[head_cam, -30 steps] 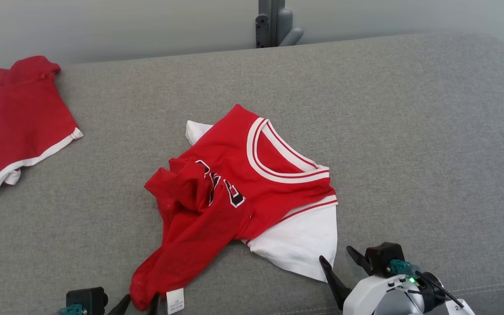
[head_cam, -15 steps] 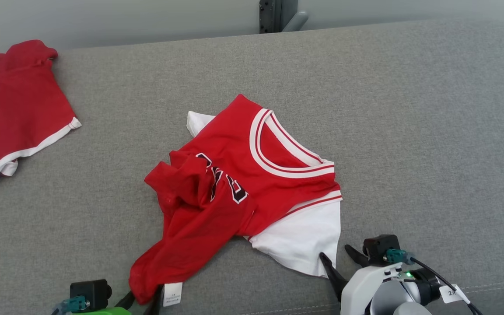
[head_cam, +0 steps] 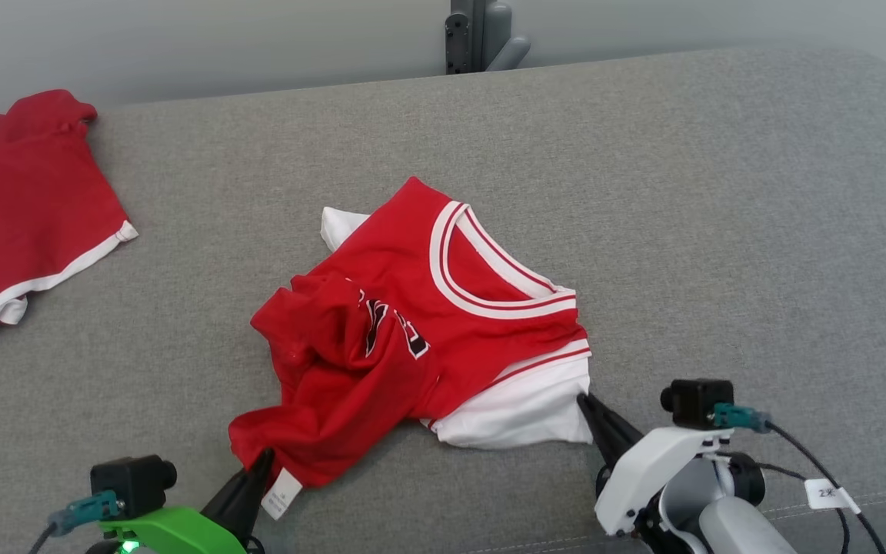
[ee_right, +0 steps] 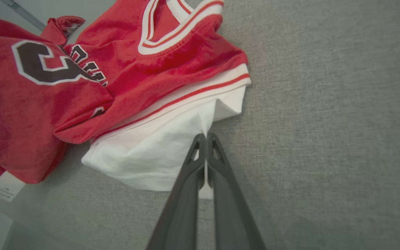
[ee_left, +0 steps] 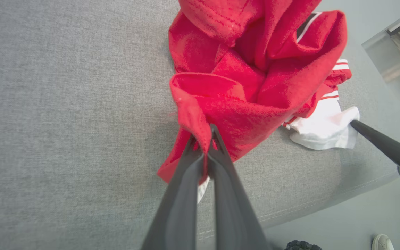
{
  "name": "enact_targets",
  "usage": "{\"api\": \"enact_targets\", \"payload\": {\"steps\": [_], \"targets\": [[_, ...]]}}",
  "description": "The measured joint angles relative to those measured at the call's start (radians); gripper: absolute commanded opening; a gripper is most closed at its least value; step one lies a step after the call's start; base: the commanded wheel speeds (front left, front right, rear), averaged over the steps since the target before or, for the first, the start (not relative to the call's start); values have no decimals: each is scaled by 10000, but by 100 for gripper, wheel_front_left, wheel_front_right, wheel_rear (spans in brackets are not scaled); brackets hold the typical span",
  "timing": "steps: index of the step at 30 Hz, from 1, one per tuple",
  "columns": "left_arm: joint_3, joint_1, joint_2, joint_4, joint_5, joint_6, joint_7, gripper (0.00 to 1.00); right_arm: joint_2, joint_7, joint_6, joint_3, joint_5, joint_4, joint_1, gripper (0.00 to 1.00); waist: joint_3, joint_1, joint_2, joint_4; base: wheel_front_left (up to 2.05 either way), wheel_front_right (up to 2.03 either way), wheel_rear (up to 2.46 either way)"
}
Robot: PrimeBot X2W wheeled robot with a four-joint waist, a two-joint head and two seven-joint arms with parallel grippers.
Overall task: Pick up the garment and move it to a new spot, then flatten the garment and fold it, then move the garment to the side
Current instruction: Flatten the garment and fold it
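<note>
Garment (head_cam: 351,385) crumpled, soft red fabric, ribbed striped collar (head_cam: 438,258), coarse grey cushion (head_cam: 720,231)

Garment (head_cam: 412,323) carried black, white-edged block lettering (ee_right: 89,71) across the red chest, too creased to read. One large character (ee_right: 43,66) looked like a 3, not certain. White care label (head_cam: 281,492) at the hem: print too small. White tag (head_cam: 827,493) on a dark cable (head_cam: 793,446) showed "2", then a blurred mark.
</note>
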State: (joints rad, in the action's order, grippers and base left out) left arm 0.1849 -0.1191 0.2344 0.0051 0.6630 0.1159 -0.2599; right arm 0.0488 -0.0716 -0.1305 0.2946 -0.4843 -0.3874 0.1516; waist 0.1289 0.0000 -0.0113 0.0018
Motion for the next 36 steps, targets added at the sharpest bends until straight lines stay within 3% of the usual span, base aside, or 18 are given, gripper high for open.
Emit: {"api": "enact_targets", "payload": {"steps": [6,13,18,22,28,31,32,36], "targets": [[-481,-155,362,-2311,1020,29,-658,0,0,-437,0,-901,-385,2000,-41,0,-116,0,0,-327,0,0,0],[-1544,207,800,-4916,2247,-113,-1197,0,0,-1605,0,-1967,-798,5505,-85,0,-131,0,0,-807,0,0,0],[-2234,1333,1181,-5944,3235,-314,-1730,0,61,-2757,0,-2692,-989,7706,855,0,113,0,0,-1088,0,0,0],[-2778,3051,1843,-6050,3478,-504,-2184,0,54,-3557,0,-3373,-1131,8587,2418,0,559,0,0,-1215,0,0,0],[-2688,6684,2667,-4362,3302,-610,-2660,0,42,-4552,0,-4226,-1175,7810,5458,0,1547,0,0,-1303,0,0,0],[-2019,8483,2614,-2646,2838,-633,-2646,0,40,-4763,0,-4571,-878,6541,7046,0,2096,0,0,-1282,0,0,0],[-2019,8483,2614,-2646,2838,-633,-2646,0,40,-4763,0,-4571,-878,6541,7046,0,2096,0,0,-1282,0,0,0],[-1241,10647,2328,-109,1935,-451,-2075,0,15,-4207,0,-4824,-280,3990,9276,0,2768,1,0,-1208,0,0,0]]}}
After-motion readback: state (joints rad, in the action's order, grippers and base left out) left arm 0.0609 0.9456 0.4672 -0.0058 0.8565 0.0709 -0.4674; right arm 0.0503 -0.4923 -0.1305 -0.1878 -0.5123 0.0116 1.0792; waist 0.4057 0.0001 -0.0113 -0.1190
